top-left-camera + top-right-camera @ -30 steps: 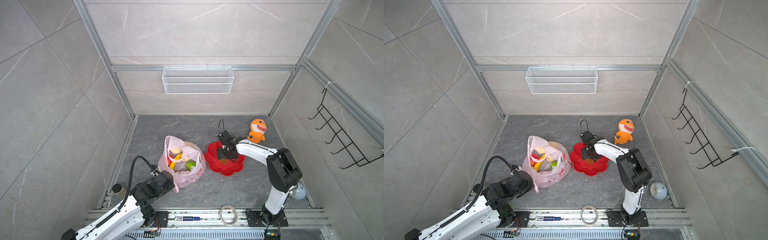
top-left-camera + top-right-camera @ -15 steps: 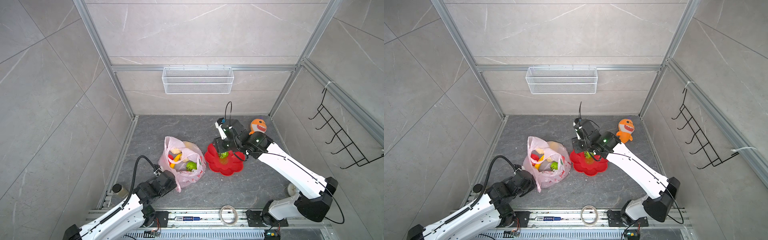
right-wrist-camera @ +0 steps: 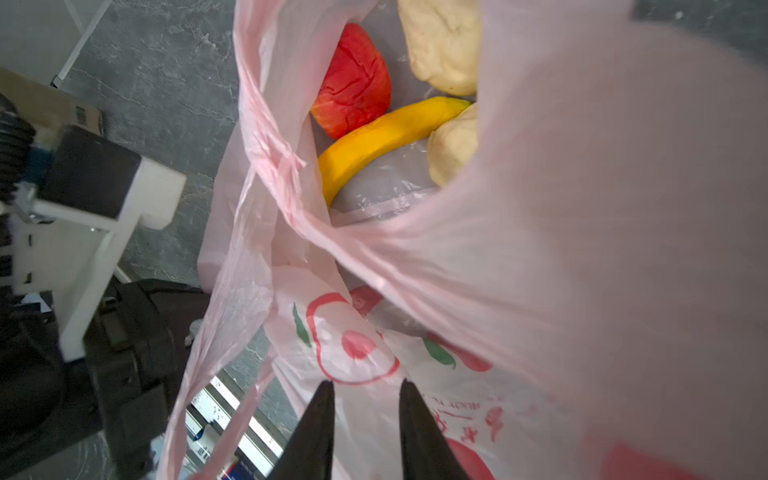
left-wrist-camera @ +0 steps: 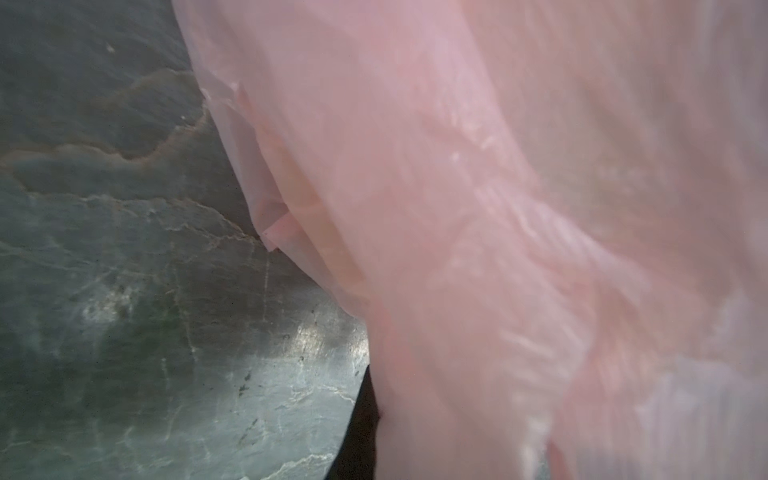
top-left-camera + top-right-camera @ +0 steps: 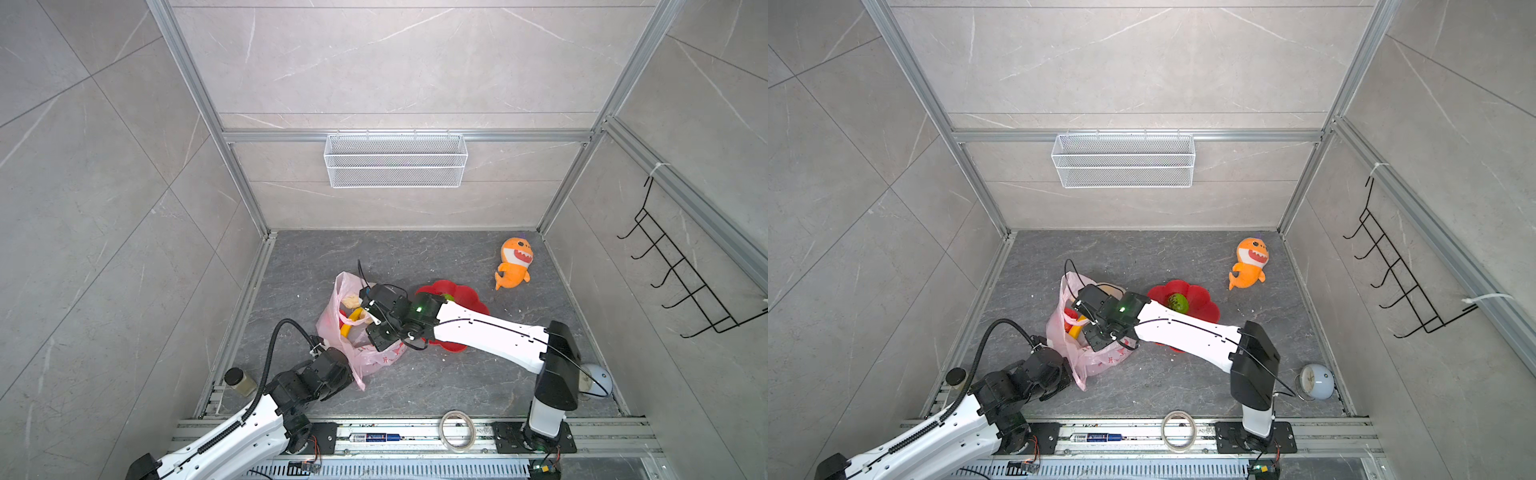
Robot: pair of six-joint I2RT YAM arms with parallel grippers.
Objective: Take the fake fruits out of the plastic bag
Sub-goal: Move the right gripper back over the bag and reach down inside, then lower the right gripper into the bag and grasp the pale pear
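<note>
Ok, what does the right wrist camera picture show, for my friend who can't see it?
An open pink plastic bag fills the picture, with a red fruit, a yellow banana and two cream fruits inside. The right gripper, slightly open, points at the red fruit drawing printed on the bag.

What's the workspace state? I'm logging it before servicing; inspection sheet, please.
Surface: dark grey stone tabletop, few pale crumbs.
Job's things: thin pink plastic bag holds red fruit, yellow banana, two cream fruits; green bumpy fruit in red flower-shaped dish.
Clutter: orange plush shark, tape roll, round clock, lidded jar.
Grippers: left gripper shut on bag; right gripper slightly open over bag.
Cables: black corrugated hose loops behind left gripper; thin cable above right gripper.
Surroundings: white wire basket, black hook rack.
</note>
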